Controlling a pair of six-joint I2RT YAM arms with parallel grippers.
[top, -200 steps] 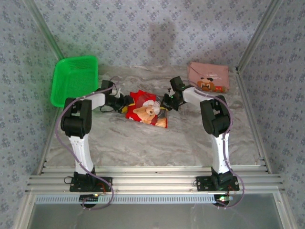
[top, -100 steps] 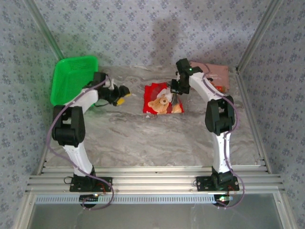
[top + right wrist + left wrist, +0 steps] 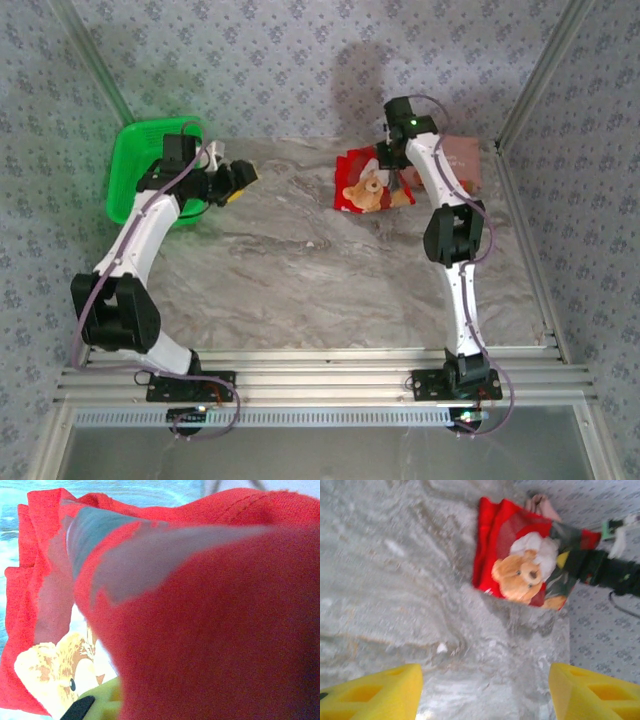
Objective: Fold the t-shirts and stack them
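1 red t-shirt (image 3: 366,188) held by right gripper (image 3: 388,166) | 1 pink t-shirt (image 3: 464,162) | left gripper (image 3: 240,179) wide

My right gripper (image 3: 388,165) has pulled the red shirt (image 3: 362,190) far and right, up to the pink shirt (image 3: 465,158). My left gripper (image 3: 241,177) moved away left.

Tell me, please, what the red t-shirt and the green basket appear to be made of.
The red t-shirt looks like soft matte cloth: it folds, creases and shows a stitched seam. The green basket is probably stiff plastic, judging by its even bright colour and rigid rim.
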